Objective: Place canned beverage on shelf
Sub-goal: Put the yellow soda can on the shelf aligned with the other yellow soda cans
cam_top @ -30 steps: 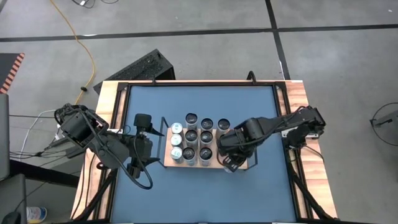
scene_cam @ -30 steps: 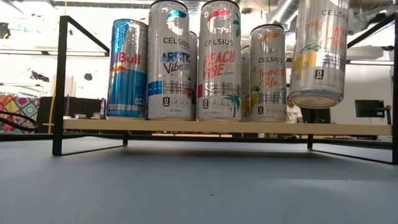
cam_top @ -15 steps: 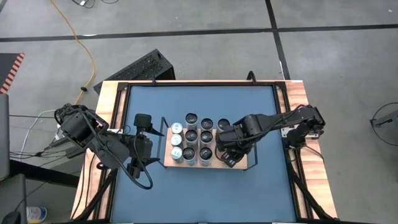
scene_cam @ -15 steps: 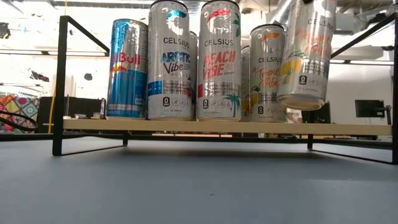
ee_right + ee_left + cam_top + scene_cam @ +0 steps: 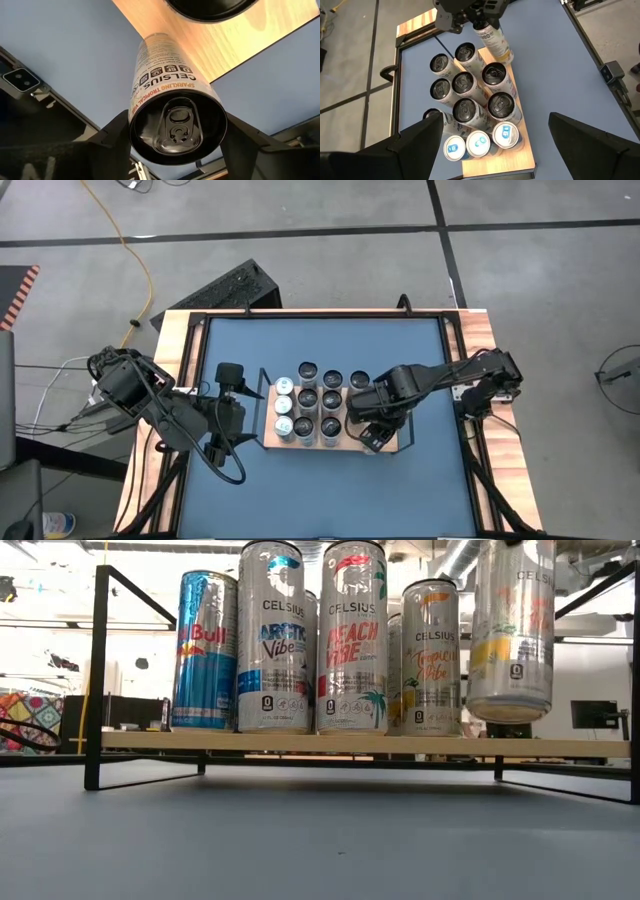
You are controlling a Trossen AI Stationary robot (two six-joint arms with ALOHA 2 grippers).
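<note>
Right end effector (image 5: pixel 368 430), which you run from the counter's 3 o'clock side, grasps a Celsius can (image 5: pixel 512 630) near its top, holding it upright just above the shelf (image 5: pixel 360 745) at the board's bare 3 o'clock end, beside the standing cans (image 5: pixel 308 412). Your left end effector (image 5: pixel 492 145) waits at the shelf's 9 o'clock end, fingers spread wide.
</note>
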